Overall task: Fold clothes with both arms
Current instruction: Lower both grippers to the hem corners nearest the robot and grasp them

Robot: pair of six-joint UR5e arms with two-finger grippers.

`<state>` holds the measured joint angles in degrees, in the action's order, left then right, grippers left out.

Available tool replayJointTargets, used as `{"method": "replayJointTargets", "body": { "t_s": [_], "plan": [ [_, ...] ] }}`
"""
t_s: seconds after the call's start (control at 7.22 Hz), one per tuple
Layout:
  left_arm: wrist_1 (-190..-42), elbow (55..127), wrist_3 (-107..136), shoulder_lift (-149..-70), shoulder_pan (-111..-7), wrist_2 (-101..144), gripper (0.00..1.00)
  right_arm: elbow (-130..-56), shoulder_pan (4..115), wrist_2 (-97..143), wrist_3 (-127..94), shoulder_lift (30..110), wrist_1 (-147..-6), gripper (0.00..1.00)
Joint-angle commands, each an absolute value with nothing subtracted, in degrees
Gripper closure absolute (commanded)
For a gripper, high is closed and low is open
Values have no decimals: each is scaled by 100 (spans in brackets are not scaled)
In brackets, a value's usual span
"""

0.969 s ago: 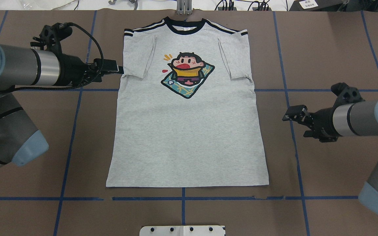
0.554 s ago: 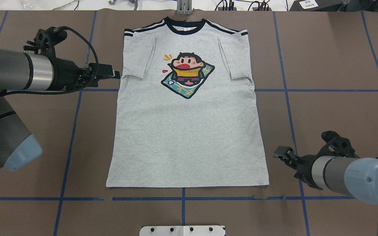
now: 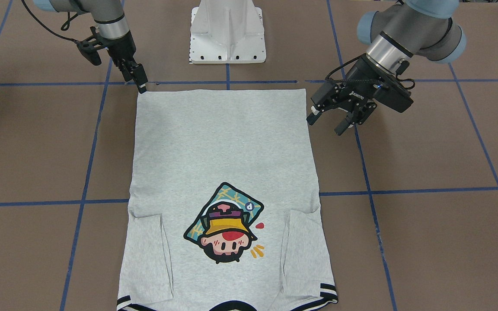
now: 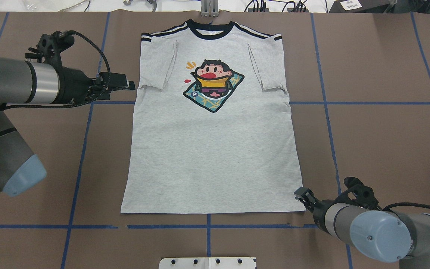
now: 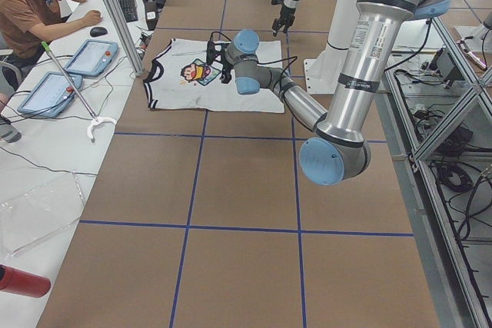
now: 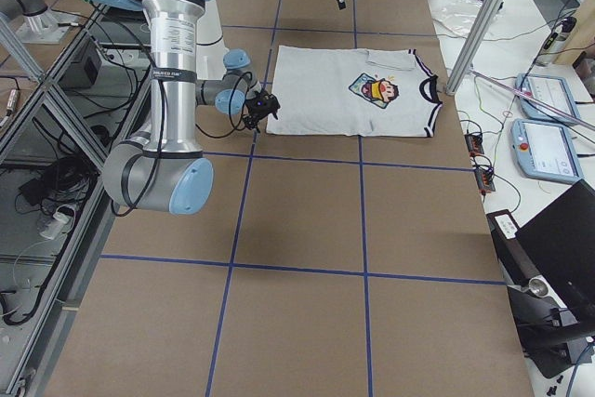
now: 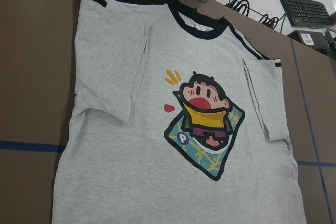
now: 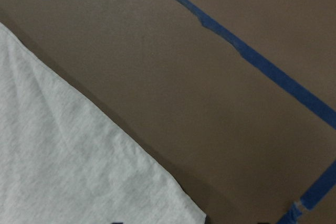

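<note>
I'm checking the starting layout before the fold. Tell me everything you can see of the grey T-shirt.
The T-shirt is light heather-grey knit with a black collar, black-and-white striped shoulders and a cartoon face print. It lies flat, front up, on the brown table, both sleeves folded inward, collar away from the robot. The right gripper sits at a hem corner, contact unclear; the left gripper hangs beside one side edge, apart.

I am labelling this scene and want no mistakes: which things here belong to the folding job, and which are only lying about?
Belong to the job:
grey T-shirt
left gripper
right gripper

Only lying about:
white pedestal base
keyboard
blue-edged tablets
red bottle
</note>
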<state>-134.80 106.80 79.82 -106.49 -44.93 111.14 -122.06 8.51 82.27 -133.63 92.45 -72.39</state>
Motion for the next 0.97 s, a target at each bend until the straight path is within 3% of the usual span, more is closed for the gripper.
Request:
{"method": "replayJointTargets", "body": {
  "t_s": [0.0, 0.42, 0.69, 0.83],
  "plan": [
    [-13482, 10670, 7980, -10600, -4491, 11101, 1, -12051, 782, 8192, -13465, 9115, -7312, 13],
    [-13482, 10608, 7972, -10582, -4483, 11092, 1, -11884, 756, 8191, -13465, 8983, -7365, 15],
    [-13482, 10608, 7972, -10582, -4491, 11092, 1, -11856, 756, 8191, -13465, 8868, -7470, 21],
    [-13482, 10617, 7972, -10582, -4491, 11092, 1, -11856, 756, 8191, -13465, 8842, -7497, 28]
  ]
}}
